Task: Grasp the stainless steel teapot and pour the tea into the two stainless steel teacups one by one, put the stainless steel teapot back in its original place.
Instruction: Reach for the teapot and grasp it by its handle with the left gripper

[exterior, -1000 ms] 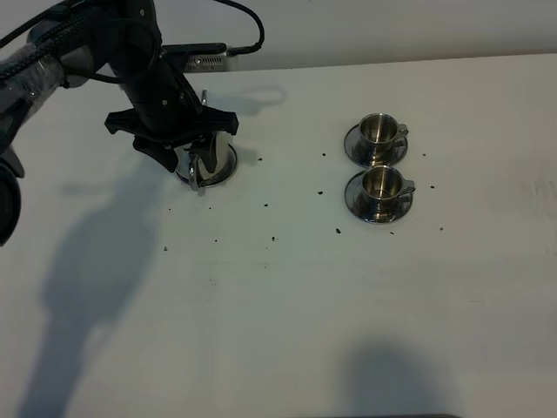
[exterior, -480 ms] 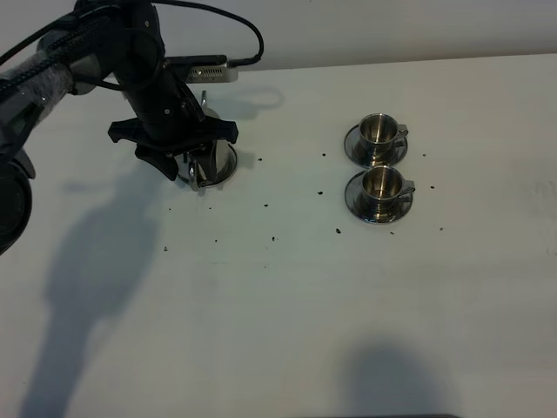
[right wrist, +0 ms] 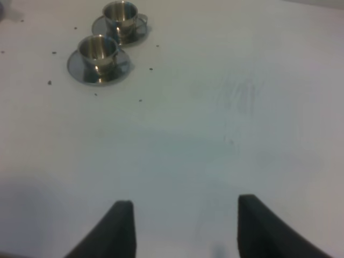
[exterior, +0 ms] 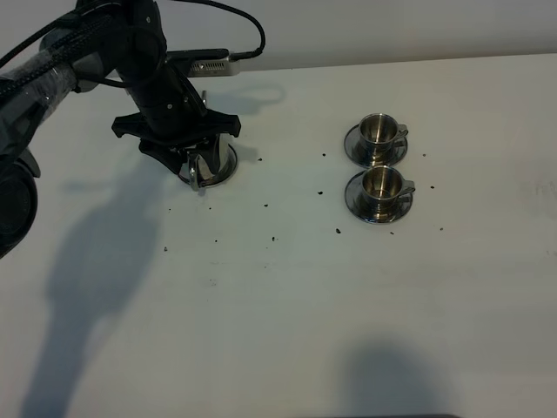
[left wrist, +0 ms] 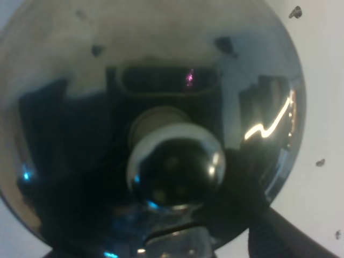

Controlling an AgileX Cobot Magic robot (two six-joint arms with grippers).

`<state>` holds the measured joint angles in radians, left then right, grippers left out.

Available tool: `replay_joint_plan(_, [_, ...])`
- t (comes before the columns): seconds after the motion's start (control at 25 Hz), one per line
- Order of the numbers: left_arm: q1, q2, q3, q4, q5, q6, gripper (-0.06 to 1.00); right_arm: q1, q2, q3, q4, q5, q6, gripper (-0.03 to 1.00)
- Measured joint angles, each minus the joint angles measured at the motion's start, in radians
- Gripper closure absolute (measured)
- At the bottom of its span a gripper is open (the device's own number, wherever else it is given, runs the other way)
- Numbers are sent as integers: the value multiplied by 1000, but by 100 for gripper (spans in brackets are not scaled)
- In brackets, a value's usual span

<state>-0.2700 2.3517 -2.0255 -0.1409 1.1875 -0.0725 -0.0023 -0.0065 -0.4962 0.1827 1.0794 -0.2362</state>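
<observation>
Tabletop, white and broad, carries everything. The left arm reaches over its far left part. The stainless steel teapot stands upright there, directly beneath the left gripper, so the coming move looks like a straight drop and a close. That gripper's jaws stand wide apart over the pot, clamping nothing; the domed lid and its knob fill the left wrist view. The right gripper, jaws also apart, hangs over bare table, so the left is plainly nearer. Counted: one teapot and two teacups, the far teacup and the near teacup, each on a saucer, well to the pot's right. No tea shows.
</observation>
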Motion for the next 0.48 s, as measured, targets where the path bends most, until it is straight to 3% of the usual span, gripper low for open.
replay_joint_plan(0.48, [15, 21, 0, -28, 0, -3, 43, 0, 0, 0, 0, 0, 0, 55])
